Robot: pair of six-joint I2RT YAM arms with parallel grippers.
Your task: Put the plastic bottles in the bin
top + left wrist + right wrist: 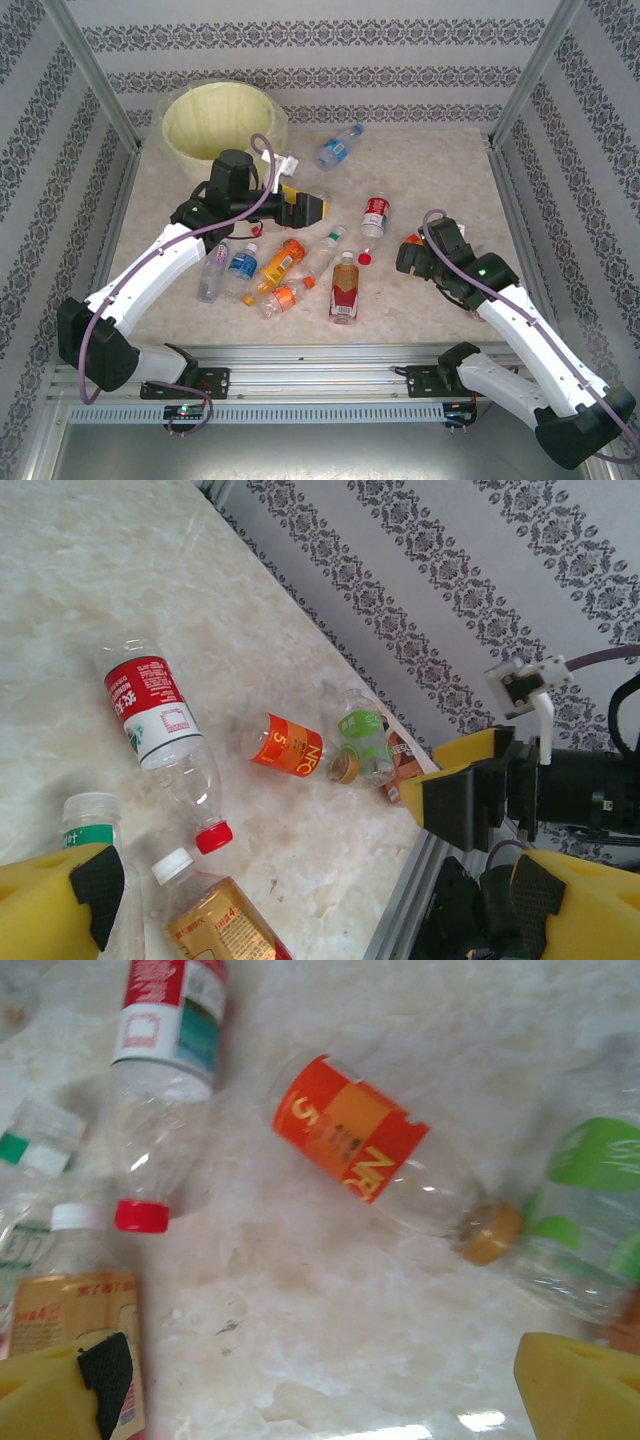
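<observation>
Marble tabletop (pixel 440 170) spreads before you, with most plastic bottles (pixel 343 287) lying clustered near the middle. Your right gripper (pixel 320 1395) has jaws spread wide and empty, an orange-labelled bottle (pixel 350 1140) just ahead. Your left gripper (pixel 316 208), beyond, gapes empty too. 1 blue-labelled bottle (pixel 338 149) lies near the bin (pixel 225 122), back middle.

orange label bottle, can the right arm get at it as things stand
Probably yes: the orange label bottle lies bare before the open right tool, nothing over it; only the green label bottle crowds its cap end.
</observation>
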